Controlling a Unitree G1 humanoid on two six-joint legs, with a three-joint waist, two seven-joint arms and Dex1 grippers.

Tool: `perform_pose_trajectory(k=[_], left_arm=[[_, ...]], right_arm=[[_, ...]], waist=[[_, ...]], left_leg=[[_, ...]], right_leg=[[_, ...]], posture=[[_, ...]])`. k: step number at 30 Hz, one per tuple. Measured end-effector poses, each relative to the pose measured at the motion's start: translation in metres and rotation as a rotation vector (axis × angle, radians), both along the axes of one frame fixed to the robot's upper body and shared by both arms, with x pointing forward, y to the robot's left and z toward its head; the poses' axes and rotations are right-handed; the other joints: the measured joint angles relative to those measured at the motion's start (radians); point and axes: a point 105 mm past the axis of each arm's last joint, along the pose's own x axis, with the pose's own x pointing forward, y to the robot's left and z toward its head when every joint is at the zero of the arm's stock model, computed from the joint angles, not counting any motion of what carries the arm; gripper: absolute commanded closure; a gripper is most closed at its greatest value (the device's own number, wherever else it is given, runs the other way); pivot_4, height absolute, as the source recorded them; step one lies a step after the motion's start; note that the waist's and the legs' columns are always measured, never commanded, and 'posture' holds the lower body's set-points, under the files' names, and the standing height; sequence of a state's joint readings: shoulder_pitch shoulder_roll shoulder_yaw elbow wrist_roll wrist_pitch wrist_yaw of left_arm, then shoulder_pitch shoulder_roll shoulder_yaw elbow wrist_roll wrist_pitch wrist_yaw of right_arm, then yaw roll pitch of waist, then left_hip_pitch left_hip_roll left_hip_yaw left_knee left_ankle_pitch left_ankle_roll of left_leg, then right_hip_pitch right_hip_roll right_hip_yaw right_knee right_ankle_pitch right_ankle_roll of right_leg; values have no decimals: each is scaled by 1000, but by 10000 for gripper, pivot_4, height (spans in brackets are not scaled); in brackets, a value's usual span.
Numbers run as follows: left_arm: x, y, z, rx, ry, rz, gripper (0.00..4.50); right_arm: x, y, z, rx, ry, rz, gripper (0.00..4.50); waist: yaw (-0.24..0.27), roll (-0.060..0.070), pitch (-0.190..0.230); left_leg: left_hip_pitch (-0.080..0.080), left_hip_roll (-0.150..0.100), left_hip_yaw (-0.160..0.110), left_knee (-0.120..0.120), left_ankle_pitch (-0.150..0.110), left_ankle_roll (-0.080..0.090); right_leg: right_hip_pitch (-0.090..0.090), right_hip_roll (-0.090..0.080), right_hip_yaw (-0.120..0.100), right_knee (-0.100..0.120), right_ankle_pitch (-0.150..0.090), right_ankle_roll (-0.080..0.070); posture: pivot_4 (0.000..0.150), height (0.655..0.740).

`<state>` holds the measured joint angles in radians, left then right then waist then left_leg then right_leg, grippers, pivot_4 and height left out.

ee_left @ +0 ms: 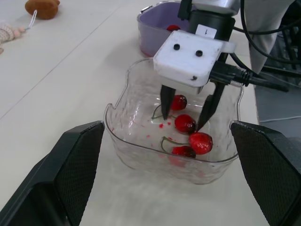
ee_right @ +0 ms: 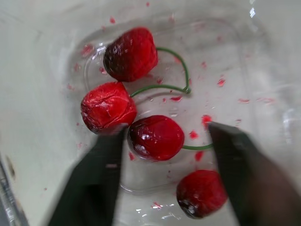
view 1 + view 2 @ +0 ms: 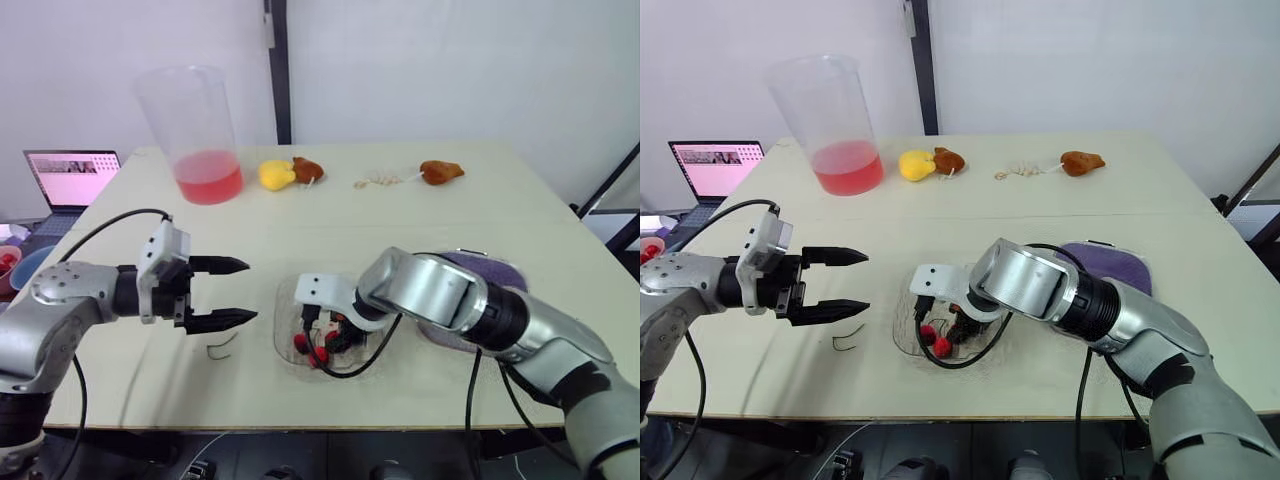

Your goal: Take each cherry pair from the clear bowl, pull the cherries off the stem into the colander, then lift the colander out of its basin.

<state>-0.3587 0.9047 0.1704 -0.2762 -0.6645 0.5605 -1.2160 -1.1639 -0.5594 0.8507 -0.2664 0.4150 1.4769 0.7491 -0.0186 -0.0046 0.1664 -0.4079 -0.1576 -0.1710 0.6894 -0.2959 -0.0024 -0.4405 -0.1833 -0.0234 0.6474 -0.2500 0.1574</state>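
The clear bowl (image 3: 288, 322) sits at the table's front middle with several red cherries (image 2: 156, 137) on green stems (image 2: 162, 87) in it. My right gripper (image 2: 167, 131) reaches down into the bowl, open, its fingers (image 1: 165, 101) straddling one cherry (image 1: 185, 123) without closing on it. To the left of the bowl my left gripper (image 3: 237, 292) hovers open and empty, pointing toward it. The purple basin (image 3: 490, 268) stands behind my right arm, partly hidden, and one cherry (image 1: 173, 27) lies inside it.
A bare stem (image 3: 220, 348) lies on the table under the left gripper. At the back stand a pitcher of red liquid (image 3: 195, 130), yellow (image 3: 277, 175) and brown (image 3: 440, 171) toys. A laptop (image 3: 70, 178) sits off the left edge.
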Motion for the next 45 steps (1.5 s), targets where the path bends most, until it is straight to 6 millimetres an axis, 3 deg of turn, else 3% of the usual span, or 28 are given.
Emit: perform_pose_trajectory(k=[6, 10, 26, 30, 34, 39, 45], left_arm=[[0, 1, 0, 1, 1, 3, 0], [1, 0, 2, 1, -6, 3, 0], [5, 1, 5, -5, -17, 14, 0], [5, 1, 6, -8, -16, 15, 0], [5, 0, 8, -8, -19, 14, 0], [6, -2, 7, -5, -7, 6, 0], [7, -8, 7, -9, -5, -21, 0]], right_arm=[[1, 1, -2, 5, 10, -4, 17876], [0, 2, -3, 7, 14, 0, 30281], [9, 24, 13, 71, -97, 127, 30281], [9, 30, 13, 87, -86, 123, 19114], [7, 31, 24, 143, -46, 88, 502], [6, 22, 37, 183, -33, 43, 502], [17, 7, 29, 117, -68, -26, 502]], waist=[[-1, 0, 0], [-1, 0, 0], [-2, 0, 0], [-2, 0, 0], [-1, 0, 0], [-1, 0, 0], [-3, 0, 0]], left_leg=[[0, 0, 0, 0, 0, 0], [0, 0, 0, 0, 0, 0], [0, 0, 0, 0, 0, 0], [0, 0, 0, -1, 0, 0], [0, 0, 0, -1, 0, 0], [0, 0, 0, -1, 0, 0], [0, 0, 0, -1, 0, -1]], right_leg=[[0, 0, 0, 0, 0, 0], [0, 0, 0, 0, 0, 0], [0, 0, 0, 0, 0, 0], [-1, 0, 0, 0, 0, 0], [0, 0, 0, 0, 0, 0], [0, 0, 0, 0, 0, 0], [-1, 0, 0, 0, 0, 0]], posture=[[1500, 7400], [1500, 7400], [1500, 7400], [1500, 7400], [1500, 7400], [1500, 7400], [1500, 7400]])
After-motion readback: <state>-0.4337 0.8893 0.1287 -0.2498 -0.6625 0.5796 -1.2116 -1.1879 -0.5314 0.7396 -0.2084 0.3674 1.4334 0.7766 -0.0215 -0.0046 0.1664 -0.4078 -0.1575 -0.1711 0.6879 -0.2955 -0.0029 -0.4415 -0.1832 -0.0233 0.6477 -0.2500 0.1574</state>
